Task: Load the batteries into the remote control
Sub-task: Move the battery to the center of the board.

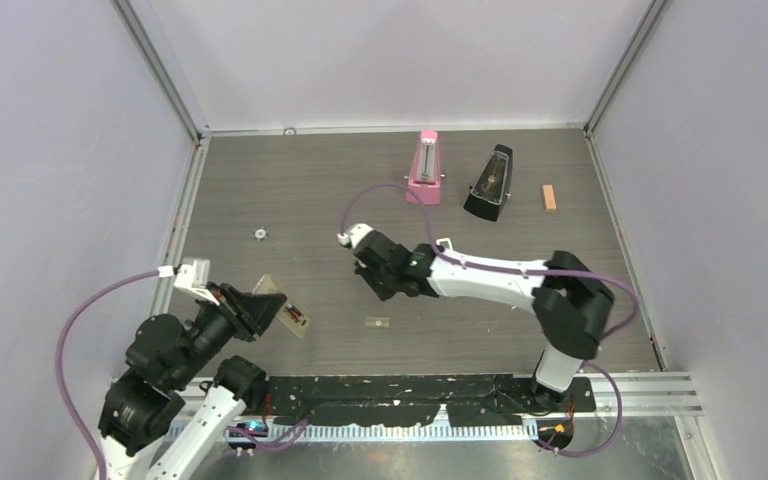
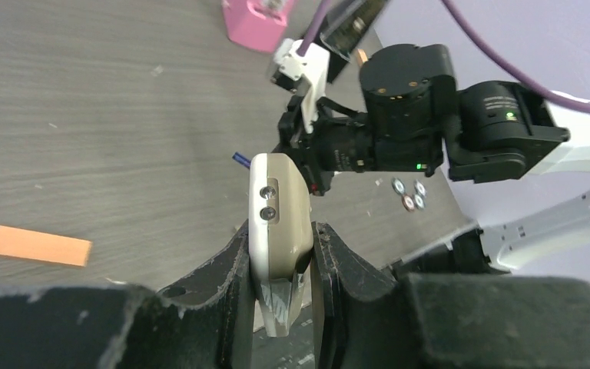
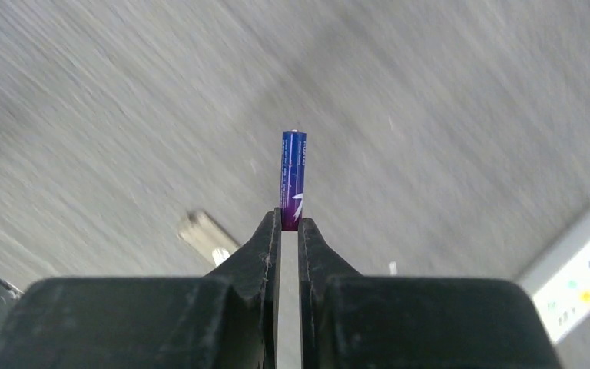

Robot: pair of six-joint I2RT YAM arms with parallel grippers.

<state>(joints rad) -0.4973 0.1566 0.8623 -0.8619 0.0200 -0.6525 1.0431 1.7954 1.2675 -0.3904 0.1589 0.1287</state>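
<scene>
My left gripper [image 2: 280, 265] is shut on the remote control [image 2: 279, 211], which stands on edge between the jaws with its grey-beige back turned right. In the top view that gripper [image 1: 272, 308] holds the remote control [image 1: 288, 314] low at the table's left. A bluish-purple battery [image 3: 293, 177] sticks straight out of the tips of my right gripper [image 3: 290, 224], which is shut on its lower end. The right gripper [image 1: 372, 283] hovers mid-table, a short way right of the remote. Its battery tip [image 2: 240, 158] shows just beyond the remote's far end.
A pink metronome [image 1: 425, 168], a black metronome [image 1: 488, 183] and an orange block [image 1: 549, 197] stand at the back. A small pale piece [image 1: 377, 322] lies below the right gripper. Washers [image 2: 409, 194] and an orange strip [image 2: 37, 245] lie on the table. A white device with a display [image 3: 584, 269] lies nearby.
</scene>
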